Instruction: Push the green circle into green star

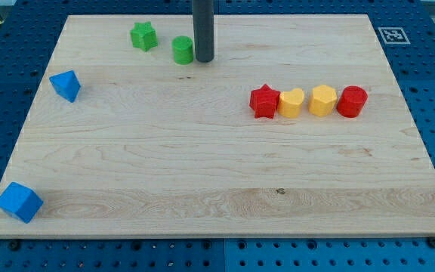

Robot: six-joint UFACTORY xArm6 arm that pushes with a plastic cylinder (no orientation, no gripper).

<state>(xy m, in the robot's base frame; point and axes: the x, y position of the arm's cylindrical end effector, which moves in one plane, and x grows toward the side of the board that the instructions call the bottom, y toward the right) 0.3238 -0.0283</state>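
Note:
The green circle (182, 50) lies near the view's top, left of centre. The green star (143, 35) lies a short way to its upper left, with a small gap between them. My tip (204, 59) stands right against the right side of the green circle, on the side away from the star. The dark rod rises straight up out of the view's top.
A row of a red star (264, 101), yellow heart (291, 102), yellow hexagon (322, 100) and red circle (351, 101) lies at the right. A blue block (66, 85) lies at the left, another blue block (19, 202) at the bottom left corner of the wooden board (217, 189).

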